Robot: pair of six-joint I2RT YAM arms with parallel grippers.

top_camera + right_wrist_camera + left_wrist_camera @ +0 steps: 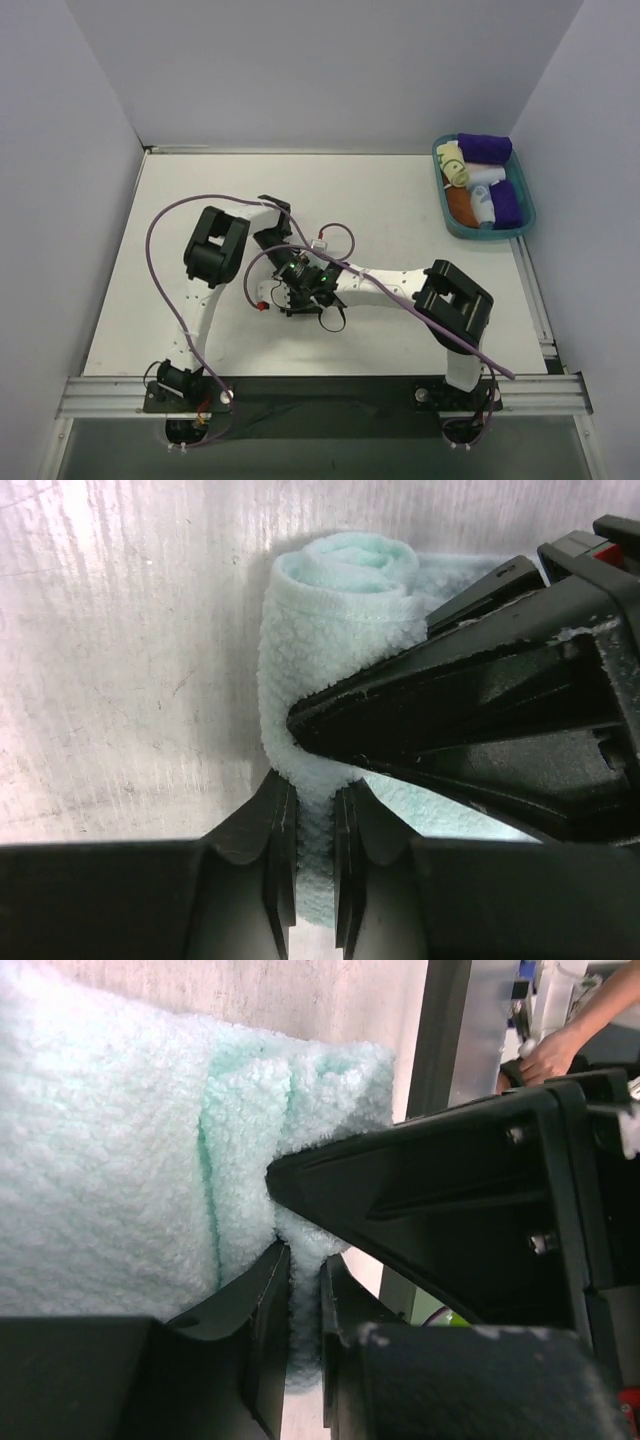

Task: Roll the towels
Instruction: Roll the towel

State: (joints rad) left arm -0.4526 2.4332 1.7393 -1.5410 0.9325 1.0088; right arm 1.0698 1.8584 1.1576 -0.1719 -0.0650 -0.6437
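Observation:
A mint-aqua towel (pixel 335 610) lies on the white table, one end wound into a loose roll. My right gripper (pixel 315 795) is shut on a fold at the towel's near edge. My left gripper (pixel 305 1265) is shut on another fold of the same towel (pixel 120 1150). Each wrist view shows the other gripper's black finger pressing into the cloth from the right. In the top view both grippers, left (pixel 276 297) and right (pixel 310 295), meet at the table's middle and hide the mint towel. A pale yellow towel (pixel 455 165) with green marks lies rolled in the bin.
A teal bin (pixel 520 229) at the back right holds purple, orange and white rolls. White walls close in the table on the left, back and right. Purple cables loop over both arms. A metal rail (pixel 320 388) runs along the near edge.

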